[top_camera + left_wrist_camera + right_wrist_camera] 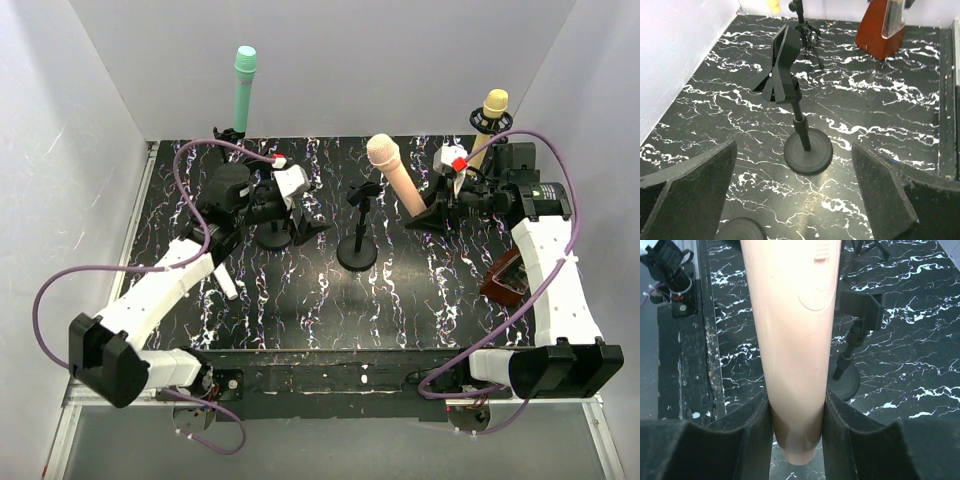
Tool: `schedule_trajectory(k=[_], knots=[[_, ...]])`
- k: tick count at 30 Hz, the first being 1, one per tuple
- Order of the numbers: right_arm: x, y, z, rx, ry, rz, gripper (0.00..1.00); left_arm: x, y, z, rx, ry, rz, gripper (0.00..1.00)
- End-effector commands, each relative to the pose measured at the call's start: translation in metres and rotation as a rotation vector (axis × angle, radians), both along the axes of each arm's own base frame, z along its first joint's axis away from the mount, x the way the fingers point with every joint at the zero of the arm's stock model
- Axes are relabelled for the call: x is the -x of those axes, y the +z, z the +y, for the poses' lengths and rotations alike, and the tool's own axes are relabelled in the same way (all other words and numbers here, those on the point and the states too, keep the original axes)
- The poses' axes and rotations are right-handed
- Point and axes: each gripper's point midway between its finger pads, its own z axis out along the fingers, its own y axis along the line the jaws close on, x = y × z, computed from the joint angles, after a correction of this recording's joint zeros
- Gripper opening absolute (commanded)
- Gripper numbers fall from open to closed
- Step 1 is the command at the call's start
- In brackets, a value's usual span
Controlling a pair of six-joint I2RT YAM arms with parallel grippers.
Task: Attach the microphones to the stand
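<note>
White-shelled arms with black joints (purple cables trailing)

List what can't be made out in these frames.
- White microphone: top view, mostly hidden by left arm; one end shows.
- Peach-pink microphone: right wrist view, head cut off by top edge.
- Yellow-tan microphone: left wrist view, only a sliver at top edge.
- Brown wedge-shaped object: left wrist view, top cut off.

Table top: black, veined with white like marble.
Rear-left microphone: teal-green.
Centre microphone: peach-pink, plain and glossy.
Rear-right microphone: yellow-tan.
Stands: black.
Cables: purple.
Wedge-shaped block: reddish-brown.
Arms: white shells, black joints.
Walls: pale grey-white.
</note>
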Motion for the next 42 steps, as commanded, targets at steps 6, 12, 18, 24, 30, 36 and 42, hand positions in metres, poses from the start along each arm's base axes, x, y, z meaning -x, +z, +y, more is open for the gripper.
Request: schedule_trajectory(k=[6, 12, 18, 24, 30, 36, 42], knots=[[0.003, -0.01, 0.002, 0.004, 0.112, -0.108, 0.01, -0.03, 0.003, -0.035, 0.031, -0.216, -0.113, 0.98], [0.004, -0.013, 0.004, -0.015, 0.124, -0.089, 0.01, -0.055, 0.007, -0.053, 0.071, -0.231, -0.117, 0.98], [0.008, -0.013, 0.005, -0.035, 0.132, -0.086, 0.01, -0.065, -0.004, -0.067, 0.07, -0.297, -0.086, 0.98], [0.008, -0.014, 0.004, -0.037, 0.125, -0.081, 0.01, -0.066, -0.016, -0.081, 0.076, -0.397, -0.01, 0.92], [-0.005, -0.015, 0.001, -0.024, 0.099, -0.097, 0.01, -0.065, -0.024, -0.084, 0.079, -0.419, 0.052, 0.72], [-0.038, -0.019, 0.001, -0.02, 0.067, -0.086, 0.01, -0.063, -0.032, -0.084, 0.079, -0.413, 0.1, 0.35], [-0.076, -0.033, -0.001, 0.015, 0.029, -0.057, 0.01, -0.061, -0.036, -0.083, 0.081, -0.408, 0.131, 0.08]])
